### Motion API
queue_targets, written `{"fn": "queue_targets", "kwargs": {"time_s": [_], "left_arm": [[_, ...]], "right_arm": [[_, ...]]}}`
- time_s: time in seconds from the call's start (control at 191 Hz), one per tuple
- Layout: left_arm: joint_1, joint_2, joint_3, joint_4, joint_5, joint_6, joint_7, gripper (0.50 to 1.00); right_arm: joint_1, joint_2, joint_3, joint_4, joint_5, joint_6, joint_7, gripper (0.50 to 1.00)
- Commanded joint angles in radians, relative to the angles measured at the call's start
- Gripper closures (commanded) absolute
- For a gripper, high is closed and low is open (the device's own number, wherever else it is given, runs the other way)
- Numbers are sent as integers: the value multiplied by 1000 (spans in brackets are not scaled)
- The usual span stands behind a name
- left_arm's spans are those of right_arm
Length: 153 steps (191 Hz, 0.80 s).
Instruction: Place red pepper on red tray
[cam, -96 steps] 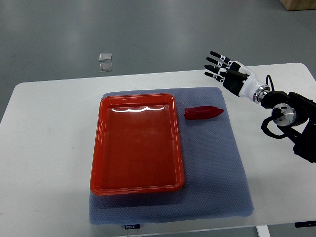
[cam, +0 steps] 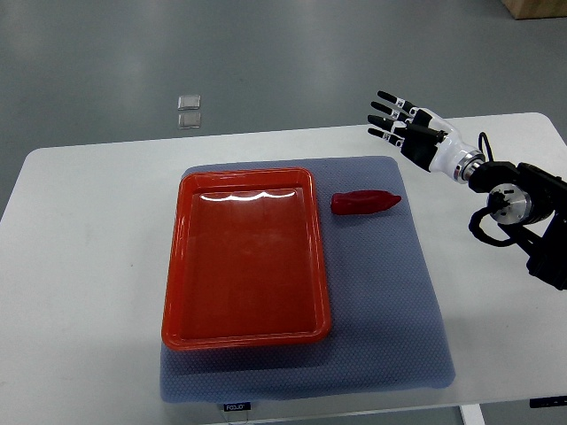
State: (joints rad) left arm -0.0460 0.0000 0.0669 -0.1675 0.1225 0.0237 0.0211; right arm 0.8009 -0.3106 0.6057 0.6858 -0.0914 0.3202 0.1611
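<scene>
The red pepper point(cam: 364, 203) lies on the blue mat point(cam: 390, 292) just right of the empty red tray point(cam: 177, 266), while the right hand point(cam: 409, 130) hovers in the upper right with fingers spread, holding nothing, probably preparing a grasp.

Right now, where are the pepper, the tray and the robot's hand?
red pepper point(cam: 364, 203), top view, middle of its body.
red tray point(cam: 174, 257), top view, left rim.
right hand point(cam: 415, 133), top view, palm.
</scene>
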Motion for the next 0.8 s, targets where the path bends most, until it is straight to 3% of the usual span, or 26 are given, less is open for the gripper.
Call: {"fn": "queue_targets", "kwargs": {"time_s": [0.0,0.361,0.602,0.795], "left_arm": [[0,0,2,2,0,1,0,500],[0,0,1,2,0,1,0,500],[0,0,1,2,0,1,0,500],[0,0,1,2,0,1,0,500]], "right_arm": [[12,-8,-11,0,-22,0,0,591],[66,-41,-14,6,-421,16,6,595],[112,-45,-15,12,-849,16,5,595],[179,-64,-127,12,-952,56,3,595]]}}
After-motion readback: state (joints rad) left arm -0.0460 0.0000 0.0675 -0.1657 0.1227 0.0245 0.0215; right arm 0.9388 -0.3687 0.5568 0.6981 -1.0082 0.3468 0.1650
